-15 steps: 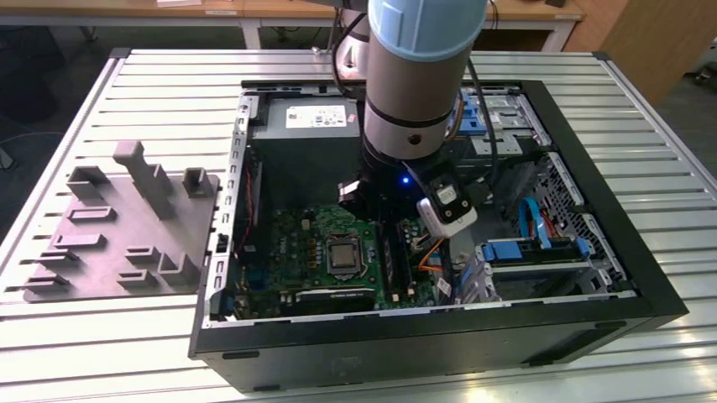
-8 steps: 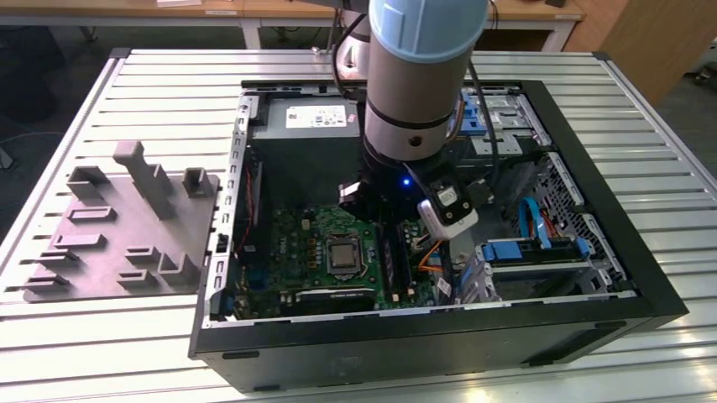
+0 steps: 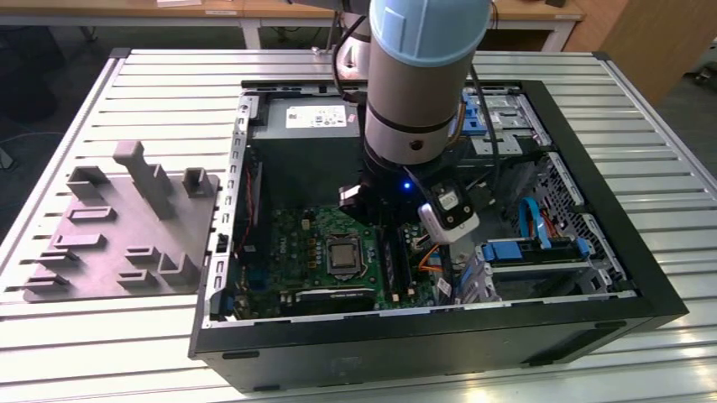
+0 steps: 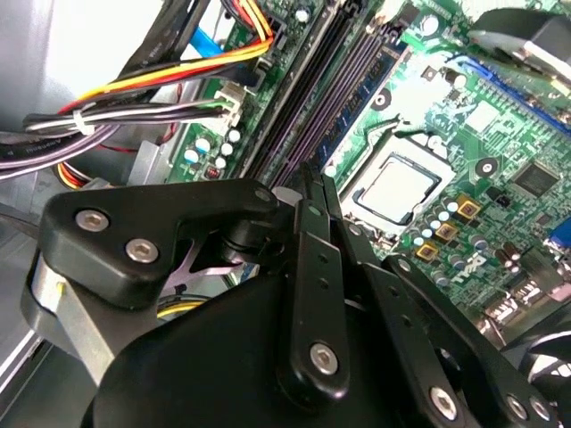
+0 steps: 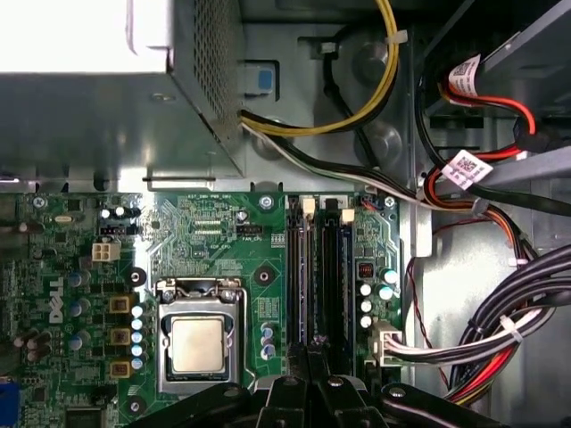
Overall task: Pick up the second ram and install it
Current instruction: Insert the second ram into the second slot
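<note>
Black linkage gripper [image 4: 317,178] – fingers closed tight together – inside open computer case [image 3: 627,294], over long black sockets [image 5: 332,276] of green motherboard [image 5: 223,241].

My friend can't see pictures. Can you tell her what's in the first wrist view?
A black gripper hangs over the ends of two long black sockets on a green motherboard inside a computer. A silver processor sits beside the sockets, a grey power supply lies past the board, and coloured cables bunch on the other side.
</note>
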You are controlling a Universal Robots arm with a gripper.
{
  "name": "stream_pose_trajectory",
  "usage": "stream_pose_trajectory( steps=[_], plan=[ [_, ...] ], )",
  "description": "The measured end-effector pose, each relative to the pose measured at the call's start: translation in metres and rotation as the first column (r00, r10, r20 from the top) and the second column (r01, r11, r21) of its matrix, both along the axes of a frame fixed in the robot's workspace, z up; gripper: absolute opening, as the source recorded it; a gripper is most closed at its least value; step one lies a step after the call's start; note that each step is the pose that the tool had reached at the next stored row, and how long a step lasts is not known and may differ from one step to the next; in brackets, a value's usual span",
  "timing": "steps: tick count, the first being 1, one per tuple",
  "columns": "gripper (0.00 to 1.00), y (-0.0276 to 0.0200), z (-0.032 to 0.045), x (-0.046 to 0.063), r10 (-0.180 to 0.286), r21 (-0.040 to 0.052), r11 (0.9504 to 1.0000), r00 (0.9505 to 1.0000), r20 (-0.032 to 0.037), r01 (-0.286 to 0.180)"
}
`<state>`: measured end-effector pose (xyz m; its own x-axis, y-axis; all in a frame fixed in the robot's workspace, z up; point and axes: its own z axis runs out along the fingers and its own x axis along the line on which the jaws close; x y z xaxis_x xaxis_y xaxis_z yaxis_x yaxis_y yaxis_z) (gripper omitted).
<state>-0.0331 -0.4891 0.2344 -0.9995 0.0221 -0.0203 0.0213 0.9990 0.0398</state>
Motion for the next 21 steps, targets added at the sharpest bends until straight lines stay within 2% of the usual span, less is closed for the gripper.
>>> stream_pose_trajectory(
  steps=[16, 21],
  plan=[
    [0.11, -0.0013, -0.0047, 0.0036, 0.005, 0.0001, 1.0, 1.0, 0.0, -0.005],
    [0.11, -0.0013, -0.005, 0.0036, 0.012, 0.0069, 0.9999, 0.9999, 0.0001, -0.012]
  ],
)
